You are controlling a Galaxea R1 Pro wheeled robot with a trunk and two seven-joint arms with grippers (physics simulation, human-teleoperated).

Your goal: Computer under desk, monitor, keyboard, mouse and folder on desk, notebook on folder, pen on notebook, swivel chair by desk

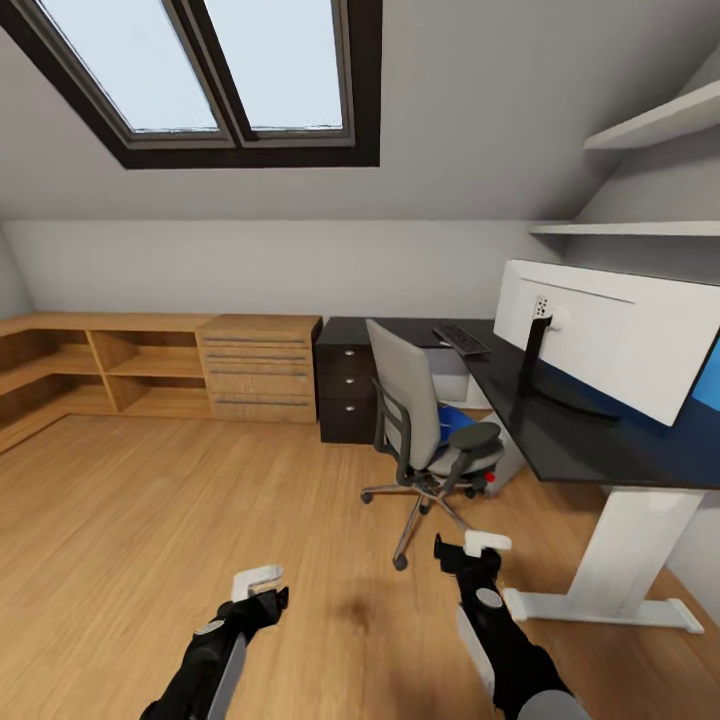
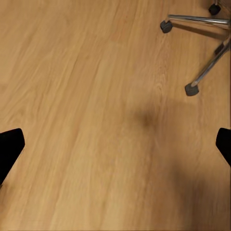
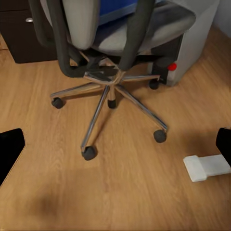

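Folder (image 1: 458, 421) on swivel chair (image 1: 425, 430), left of desk (image 1: 560, 440) bearing monitor (image 1: 610, 335).

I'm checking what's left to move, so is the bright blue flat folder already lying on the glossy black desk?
No, the bright blue flat folder lies on the seat of the grey upholstered swivel chair, not on the glossy black desk.

skylight (image 1: 225, 70) 12 o'clock | light-wood shelves (image 1: 100, 365) 9 o'clock | drawer chest (image 1: 258, 370) beside them | wall shelves (image 1: 660, 125) 2 o'clock

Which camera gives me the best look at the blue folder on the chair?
The head view: the folder lies on the swivel chair seat, beside the backrest. The right wrist view catches a blue strip behind the chair's back. The left wrist view shows chair legs.
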